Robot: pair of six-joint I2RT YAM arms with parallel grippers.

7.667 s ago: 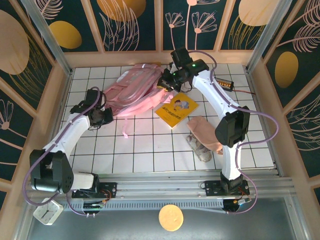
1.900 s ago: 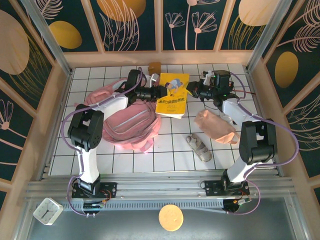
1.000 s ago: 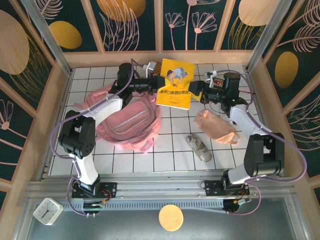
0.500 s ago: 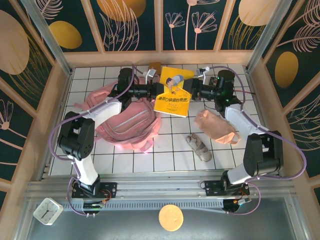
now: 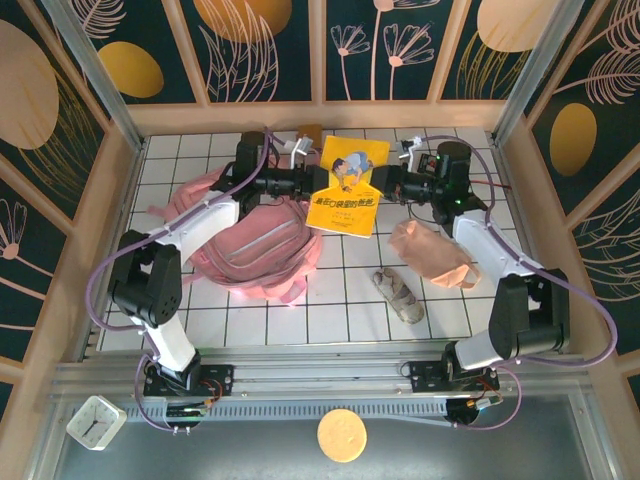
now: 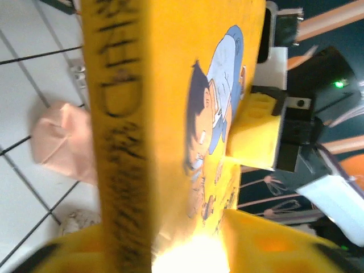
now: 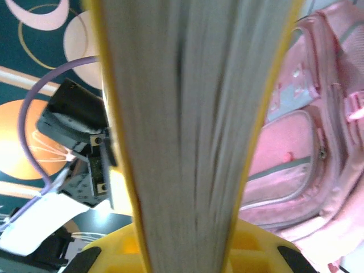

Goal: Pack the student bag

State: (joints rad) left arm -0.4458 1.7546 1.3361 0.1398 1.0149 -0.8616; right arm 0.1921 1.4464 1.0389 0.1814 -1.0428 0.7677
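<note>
A yellow book (image 5: 345, 188) with a cartoon child on its cover hangs above the back of the table, between both grippers. My right gripper (image 5: 381, 186) is shut on its page edge, and the pages (image 7: 190, 114) fill the space between its jaws (image 7: 190, 244). My left gripper (image 5: 308, 184) stands open around the spine side (image 6: 116, 131), with a bright gap between the cover and one finger (image 6: 273, 242). The student bag (image 5: 255, 245), a pink backpack, lies flat on the table to the left of and below the book, and it shows again in the right wrist view (image 7: 301, 142).
A beige-pink pouch (image 5: 432, 255) lies right of centre, with a grey sandal-like thing (image 5: 400, 297) in front of it. A small brown object (image 5: 309, 133) sits by the back wall. Wooden walls (image 5: 110, 200) ring the tiled table.
My right gripper has closed onto the book's page edge. The left jaws have widened around the spine. The book has tilted.
</note>
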